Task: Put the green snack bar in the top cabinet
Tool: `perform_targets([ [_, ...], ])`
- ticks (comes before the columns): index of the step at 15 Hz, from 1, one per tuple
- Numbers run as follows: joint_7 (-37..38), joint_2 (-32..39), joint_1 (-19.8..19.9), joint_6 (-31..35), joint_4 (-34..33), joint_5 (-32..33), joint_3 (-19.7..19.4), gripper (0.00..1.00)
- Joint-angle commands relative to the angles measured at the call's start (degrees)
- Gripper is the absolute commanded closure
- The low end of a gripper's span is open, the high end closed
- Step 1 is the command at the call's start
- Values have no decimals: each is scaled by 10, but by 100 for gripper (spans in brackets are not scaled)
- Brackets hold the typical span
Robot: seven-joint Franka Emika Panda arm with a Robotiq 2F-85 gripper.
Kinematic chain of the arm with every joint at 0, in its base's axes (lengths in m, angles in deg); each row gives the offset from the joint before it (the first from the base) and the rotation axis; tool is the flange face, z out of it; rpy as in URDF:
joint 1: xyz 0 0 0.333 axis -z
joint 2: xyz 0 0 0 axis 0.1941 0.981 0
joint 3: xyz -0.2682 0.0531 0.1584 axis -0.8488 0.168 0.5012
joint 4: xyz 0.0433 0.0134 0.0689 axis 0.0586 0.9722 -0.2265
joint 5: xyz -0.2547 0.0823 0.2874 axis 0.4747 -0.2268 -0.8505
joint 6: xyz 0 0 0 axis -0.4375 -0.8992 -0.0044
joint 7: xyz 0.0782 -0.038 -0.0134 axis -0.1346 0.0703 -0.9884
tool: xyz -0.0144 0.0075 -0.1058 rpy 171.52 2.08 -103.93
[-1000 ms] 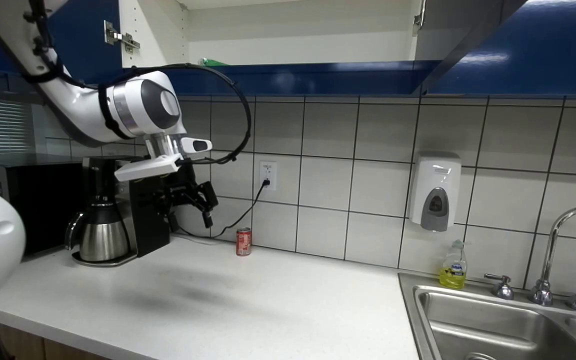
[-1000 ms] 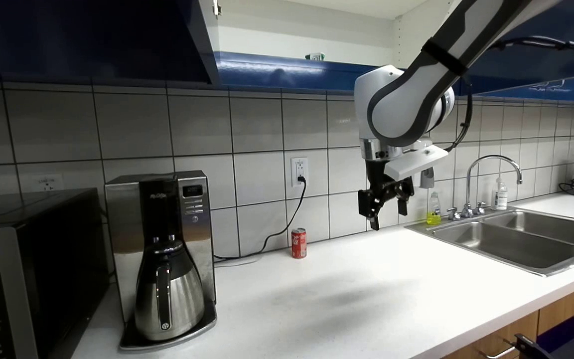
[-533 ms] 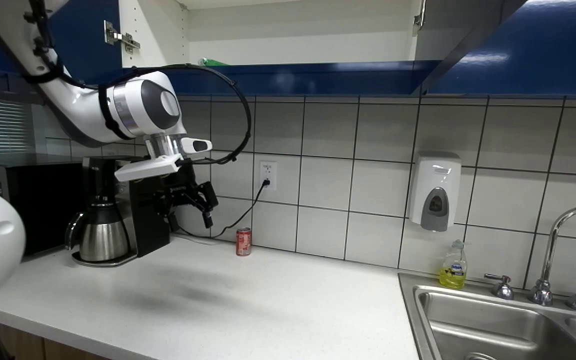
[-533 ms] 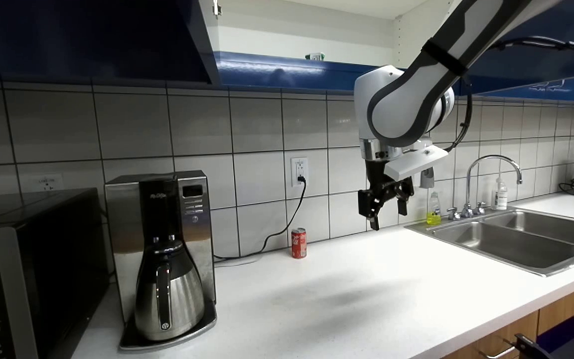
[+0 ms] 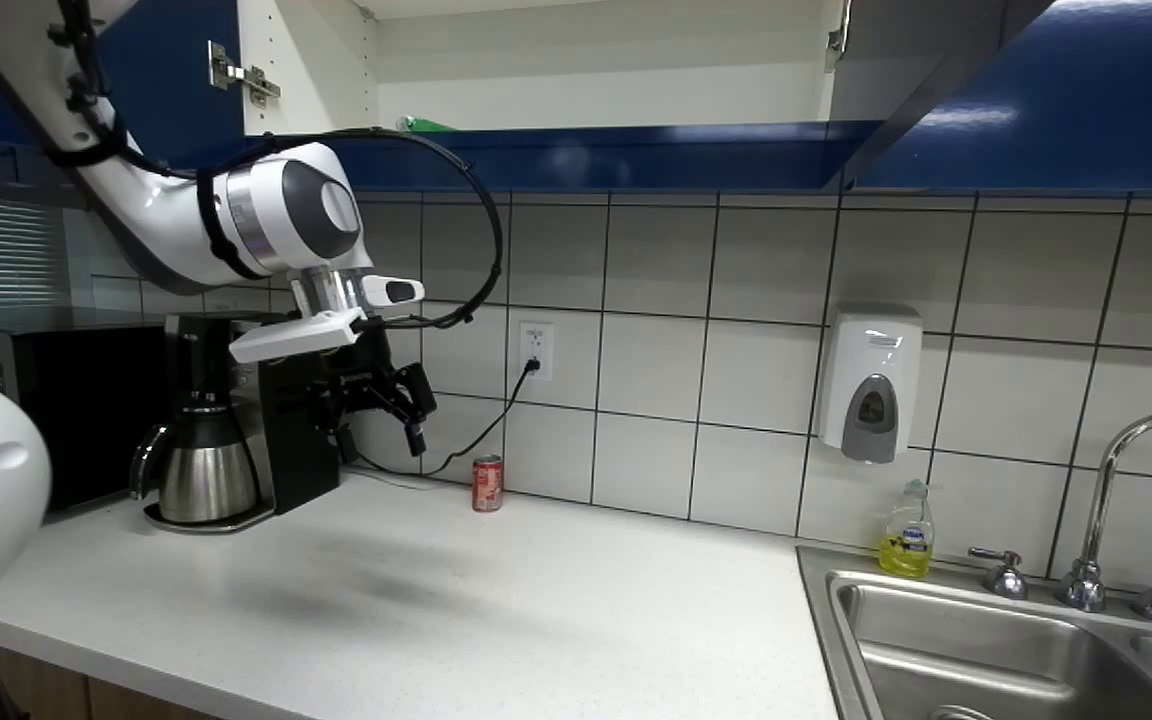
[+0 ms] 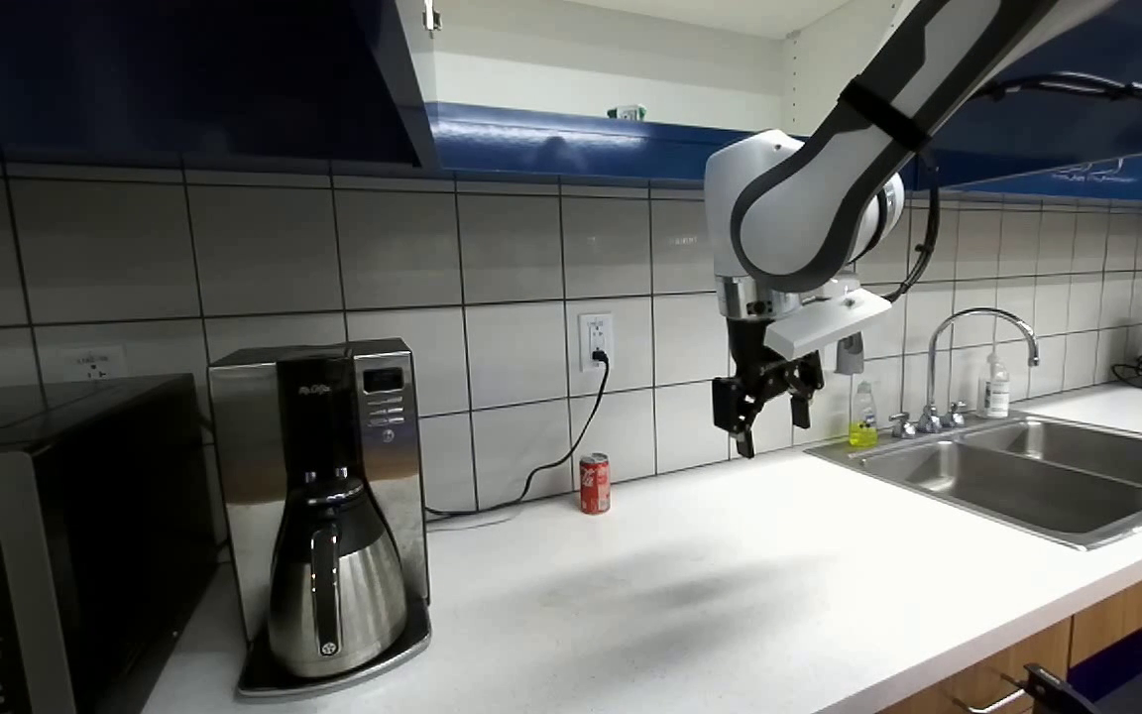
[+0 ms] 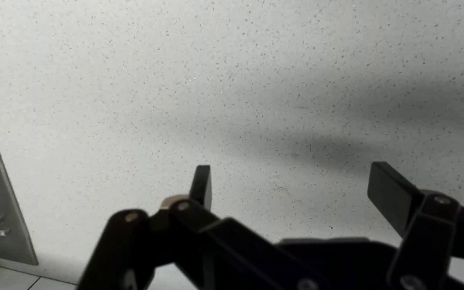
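One green snack bar (image 5: 430, 125) lies up in the top cabinet (image 5: 596, 95), just behind its front edge; the tool (image 7: 290, 181) hangs below, spread wide, gripping nothing. I'd guess it light, slick-wrapped, best pinched gently across its middle.

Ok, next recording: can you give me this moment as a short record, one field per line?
top cabinet: open
green snack bar: in the top cabinet, partly hidden behind the blue front strip
tool: open, holding nothing, above the countertop
red soda can: upright on the countertop
Mr. Coffee coffee maker: on the countertop, steel carafe in place
dish soap bottle: upright at the back edge of the sink
task status: apparently done, since the bar is inside and the tool is free
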State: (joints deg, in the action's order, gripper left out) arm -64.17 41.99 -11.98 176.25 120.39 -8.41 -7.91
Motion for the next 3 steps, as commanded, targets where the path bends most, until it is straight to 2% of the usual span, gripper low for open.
perform_targets([
  [1,-1,0,2,-1,0,-1,2,0],
  [3,-1,0,2,-1,0,-1,2,0],
])
